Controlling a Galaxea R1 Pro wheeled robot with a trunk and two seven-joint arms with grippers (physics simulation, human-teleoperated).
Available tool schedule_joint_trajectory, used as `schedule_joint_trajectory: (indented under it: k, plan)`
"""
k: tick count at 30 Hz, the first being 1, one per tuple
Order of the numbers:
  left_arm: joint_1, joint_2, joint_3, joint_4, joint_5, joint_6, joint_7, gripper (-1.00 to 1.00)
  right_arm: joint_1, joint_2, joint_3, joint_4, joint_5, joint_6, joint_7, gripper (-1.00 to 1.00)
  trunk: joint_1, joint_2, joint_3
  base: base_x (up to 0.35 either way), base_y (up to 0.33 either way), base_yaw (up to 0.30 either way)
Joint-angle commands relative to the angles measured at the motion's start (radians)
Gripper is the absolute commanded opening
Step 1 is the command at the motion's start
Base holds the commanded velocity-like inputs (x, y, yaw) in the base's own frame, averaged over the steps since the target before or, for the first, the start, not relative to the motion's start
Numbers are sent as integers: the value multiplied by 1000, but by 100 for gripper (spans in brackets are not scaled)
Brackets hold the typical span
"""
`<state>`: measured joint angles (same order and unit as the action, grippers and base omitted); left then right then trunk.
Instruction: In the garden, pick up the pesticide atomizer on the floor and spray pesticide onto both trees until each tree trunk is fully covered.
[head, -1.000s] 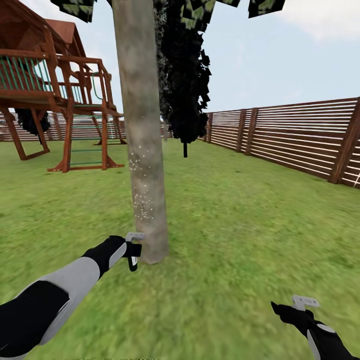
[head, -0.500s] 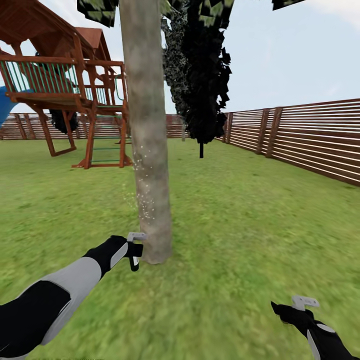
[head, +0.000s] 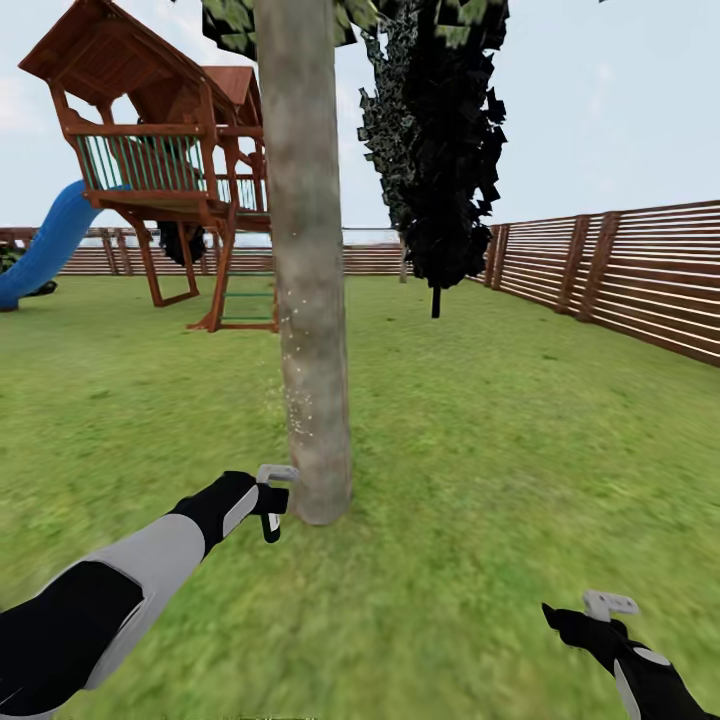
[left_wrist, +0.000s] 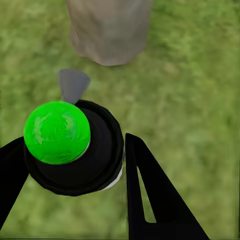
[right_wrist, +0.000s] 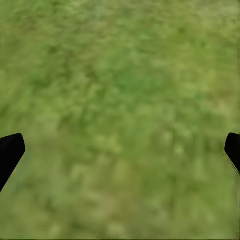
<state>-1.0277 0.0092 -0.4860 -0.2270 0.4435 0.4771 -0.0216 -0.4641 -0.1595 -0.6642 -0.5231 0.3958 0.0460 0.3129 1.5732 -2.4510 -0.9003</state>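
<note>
A thick beige-grey tree trunk (head: 310, 300) rises from the grass floor (head: 480, 480) straight ahead, with dark green leaf clumps at the top of the head view. Fine white specks dot its lower bark (head: 296, 400). My left gripper (head: 264, 506) is shut on the pesticide atomizer (head: 270, 498), a black bottle with a grey spray head, held just left of the trunk's base. In the left wrist view the atomizer (left_wrist: 97, 162) sits between both fingers, its grey nozzle aimed at the trunk (left_wrist: 110, 30). My right gripper (head: 592, 622) hovers open over grass (right_wrist: 120, 100) at lower right.
A wooden play tower (head: 160, 170) with a blue slide (head: 45, 250) stands at the back left. A brown slat fence (head: 620, 270) runs along the right and the back. A thin-trunked near-black tree (head: 440, 150) stands behind the trunk.
The whole view has swung left, bringing the slide into the picture and shifting the fence right. Both arms hold the same pose, the left still at the trunk's base.
</note>
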Motion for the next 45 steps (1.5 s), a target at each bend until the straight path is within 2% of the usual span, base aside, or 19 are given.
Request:
schedule_joint_trajectory:
  k: [1,8,15,24,38,45]
  plan:
    - [0,0,0,0,0,0,0,-100,0,0,0,0,0,0,0,100,0,0,0,0,-334,253]
    - [0,0,0,0,0,-1,-1,-100,1,0,0,0,0,0,0,100,0,0,0,5,-336,241]
    - [0,0,0,0,0,-2,-1,-100,0,0,0,0,0,0,0,100,0,0,0,99,-334,30]
    - [0,-1,0,0,0,-2,-1,-100,0,0,-1,0,0,0,0,100,0,0,0,20,-106,7]
    - [0,-14,3,-4,0,-1,1,-100,1,-2,-2,0,-3,0,0,100,0,0,0,85,-283,222]
    - [0,-14,1,-5,-1,0,2,-100,0,-2,-2,0,-4,0,1,100,0,0,0,174,-235,43]
